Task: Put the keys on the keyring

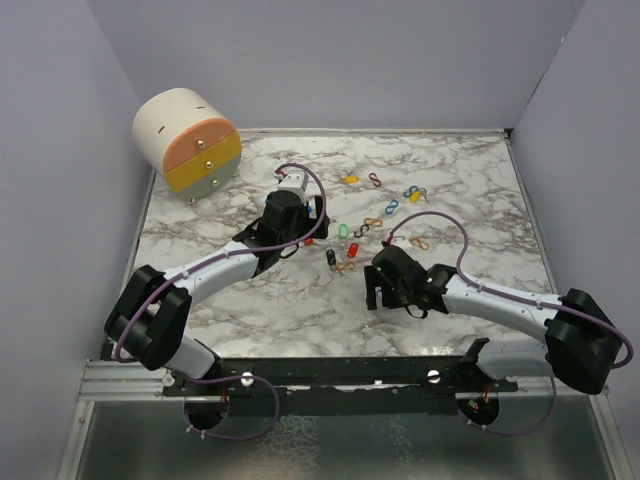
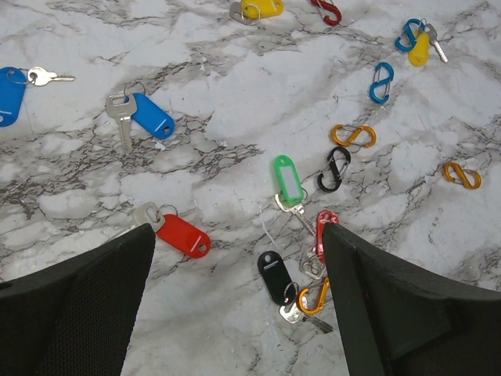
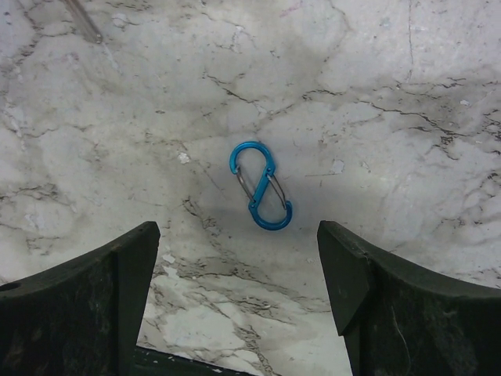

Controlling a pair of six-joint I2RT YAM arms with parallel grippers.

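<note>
The left gripper [image 2: 239, 262] hangs over the middle of the marble table [image 1: 200, 215], its jaws spread wide and nothing between them. The keys lie scattered on the marble just ahead of it. A red key tag [image 2: 184, 235] with a silver key on its ring lies close to the left finger. A black key tag [image 2: 275, 276] lies close to the right finger, touching a small tangle of an orange S-clip [image 2: 313, 298] and a red key tag [image 2: 325, 231]. Just beyond these, a green key tag [image 2: 287, 178] lies beside a black S-clip [image 2: 333, 168]. Farther out, a blue key tag [image 2: 153, 116] lies with its silver key alongside, and a second blue tag [image 2: 8, 94] is cut off by the edge of the left wrist view. A yellow key tag [image 2: 262, 8] and another yellow tag [image 2: 420, 48], which rests against a blue clip, lie farthest away.

The right gripper [image 1: 373, 293] sits near and to the right of this cluster, pointing down at the table. Its jaws are also wide apart and grip nothing. A blue S-shaped clip [image 3: 261, 186] lies flat on the marble below it, between the lines of the two fingers and clear of both.

A round chest of drawers [image 1: 190, 140] stands at the far left corner.
</note>
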